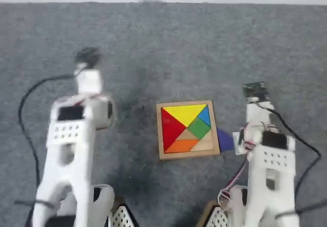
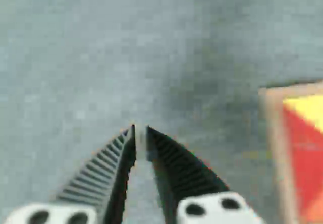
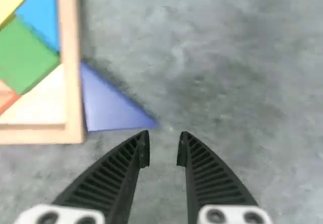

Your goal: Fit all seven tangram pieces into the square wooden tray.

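The right gripper (image 3: 162, 147) sits slightly spread and empty, with the blue triangle (image 3: 107, 108) just ahead of its tips. The left gripper (image 2: 140, 133) is nearly pressed together, also empty.

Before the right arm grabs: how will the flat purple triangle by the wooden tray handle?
Flat purple triangle looks rigid: likely won't flex or roll. Lying flat on grey fabric, probably little edge to pinch. It touches the wooden tray's rim, so may jam if pushed there.

- One wooden tray (image 1: 188, 155).
- Six tangram pieces (image 1: 185, 113) seated inside the tray.
- One purple triangle (image 1: 224, 139) outside, at the tray's 4 o'clock.
- Two grippers: left gripper (image 2: 140, 130), right gripper (image 3: 162, 143).
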Motion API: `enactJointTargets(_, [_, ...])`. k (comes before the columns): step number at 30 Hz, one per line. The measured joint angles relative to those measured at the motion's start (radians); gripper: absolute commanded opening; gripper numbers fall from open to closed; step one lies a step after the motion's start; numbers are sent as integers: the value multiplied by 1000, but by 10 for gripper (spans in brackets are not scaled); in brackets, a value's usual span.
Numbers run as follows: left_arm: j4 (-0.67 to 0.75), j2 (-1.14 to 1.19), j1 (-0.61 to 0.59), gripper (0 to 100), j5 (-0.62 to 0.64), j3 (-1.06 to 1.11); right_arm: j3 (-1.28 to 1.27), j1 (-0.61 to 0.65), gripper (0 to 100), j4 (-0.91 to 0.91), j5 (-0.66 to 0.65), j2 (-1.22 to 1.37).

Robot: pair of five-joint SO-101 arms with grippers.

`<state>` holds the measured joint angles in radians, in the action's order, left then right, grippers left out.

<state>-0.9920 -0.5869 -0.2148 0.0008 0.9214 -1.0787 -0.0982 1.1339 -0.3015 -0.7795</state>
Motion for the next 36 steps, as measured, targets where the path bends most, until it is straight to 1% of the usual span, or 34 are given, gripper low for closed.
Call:
enactJointTargets(2, [72, -48, -34, 144, -25, 115, 21, 55, 117, 0, -12, 87])
enactJointTargets(4, [123, -74, -44, 144, -48, 192, 26, 115, 117, 0, -55, 147])
enactJointTargets(6, [153, -83, -51, 144, -68, 218, 26, 172, 117, 5, -81, 163])
enactJointTargets(8, [167, -83, -52, 144, -69, 221, 28, 195, 117, 5, -91, 163])
enactJointTargets(10, [186, -83, -54, 144, -69, 221, 32, 198, 124, 20, -118, 163])
enactJointTargets(13, [236, -49, -54, 144, -74, 221, 32, 196, 170, 68, -187, 163])
enactJointTargets(16, [262, 9, -54, 144, -78, 221, 32, 196, 199, 86, -210, 163])
enactJointTargets(21, [272, 72, -54, 144, -80, 221, 32, 218, 200, 87, -227, 163])
enactJointTargets(25, [272, 77, -54, 144, -80, 221, 29, 238, 202, 87, -310, 163])
enactJointTargets(28, [272, 77, -54, 144, -80, 221, -6, 242, 202, 60, -356, 163])
enactJointTargets(33, [272, 77, -54, 144, -80, 221, -12, 241, 204, 20, -376, 163])
enactJointTargets(36, [272, 77, -54, 144, -80, 221, -14, 241, 246, 2, -381, 163])
